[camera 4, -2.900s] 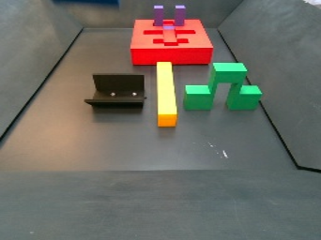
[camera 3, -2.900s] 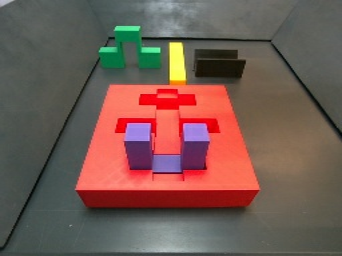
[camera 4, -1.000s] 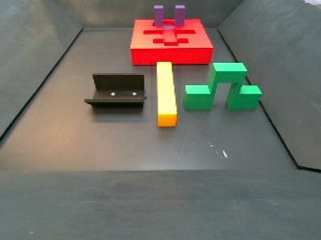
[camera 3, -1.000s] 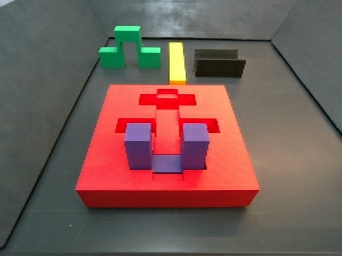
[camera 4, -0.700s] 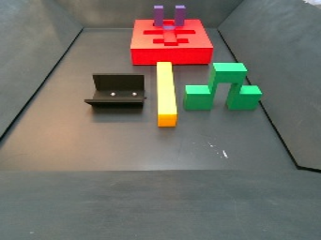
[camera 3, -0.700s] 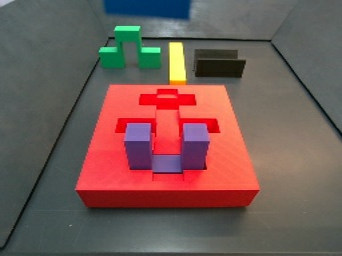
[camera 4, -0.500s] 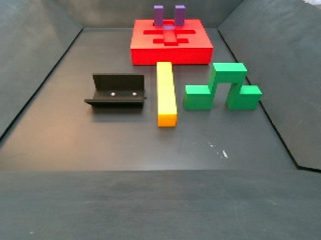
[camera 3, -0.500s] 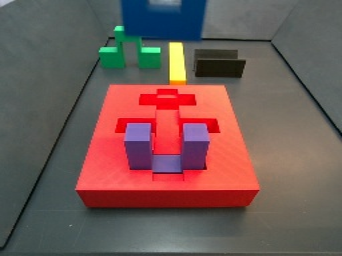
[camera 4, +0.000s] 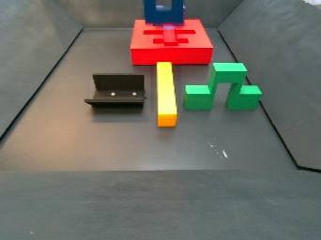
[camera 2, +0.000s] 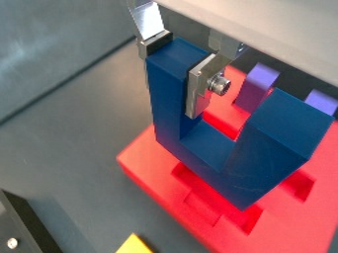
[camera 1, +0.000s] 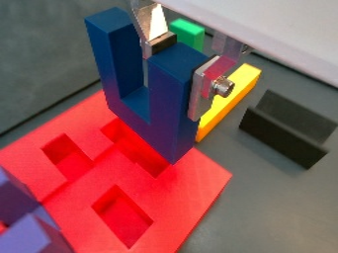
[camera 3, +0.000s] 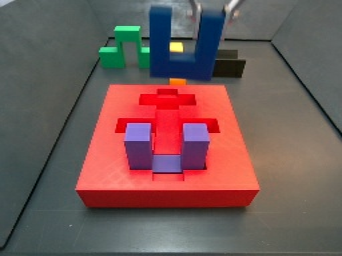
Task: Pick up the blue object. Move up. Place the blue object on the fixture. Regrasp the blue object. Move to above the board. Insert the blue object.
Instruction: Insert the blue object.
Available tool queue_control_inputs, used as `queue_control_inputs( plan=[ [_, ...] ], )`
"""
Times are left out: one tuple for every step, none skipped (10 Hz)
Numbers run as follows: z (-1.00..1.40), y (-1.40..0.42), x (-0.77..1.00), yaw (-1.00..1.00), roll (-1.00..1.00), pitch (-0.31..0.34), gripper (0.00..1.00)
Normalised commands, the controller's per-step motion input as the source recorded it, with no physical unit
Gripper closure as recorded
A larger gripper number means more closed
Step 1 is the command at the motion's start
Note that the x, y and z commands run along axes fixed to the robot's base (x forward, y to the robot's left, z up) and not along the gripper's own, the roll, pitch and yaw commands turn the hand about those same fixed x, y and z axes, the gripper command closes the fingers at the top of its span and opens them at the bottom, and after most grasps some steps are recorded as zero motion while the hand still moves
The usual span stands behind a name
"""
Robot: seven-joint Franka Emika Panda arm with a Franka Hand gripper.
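Dark bench (camera 4: 150, 150) carries the red board (camera 3: 167, 150) near one end. Above it, the pincer (camera 1: 179, 61) pinches one prong of the blue U-shaped block (camera 1: 145, 84), prongs upward.

Both side views looked down along the bench from opposite ends: one sat near the board (camera 3: 167, 140), the other (camera 4: 172, 42) saw it far off. Both wrist views looked closely past the hand (camera 1: 179, 54) onto the board's cut-outs.
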Motion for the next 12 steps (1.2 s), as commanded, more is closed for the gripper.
queue_control_inputs(
  plan=[
    [-0.31,0.0,-0.03,0.0,-0.01,0.0,1.0],
    [-0.21,0.0,-0.02,0.0,0.0,-0.016,1.0],
    [-0.28,0.0,0.0,0.0,-0.06,-0.074,1.0],
    [-0.3,0.0,0.0,0.0,-0.1,-0.099,1.0],
    [-0.28,0.0,0.0,0.0,-0.11,-0.096,1.0],
    [-0.23,0.0,0.0,0.0,-0.1,-0.074,1.0],
    [-0.15,0.0,0.0,0.0,-0.07,-0.053,1.0],
    [-0.13,0.02,0.0,0.0,-0.11,-0.079,1.0],
    [-0.13,0.04,0.0,0.0,-0.13,-0.111,1.0],
    [-0.1,0.07,-0.02,0.0,-0.17,-0.127,1.0],
    [-0.04,0.1,-0.09,0.01,-0.2,-0.159,1.0],
    [0.0,0.08,-0.13,0.02,-0.21,-0.169,1.0]
  ],
)
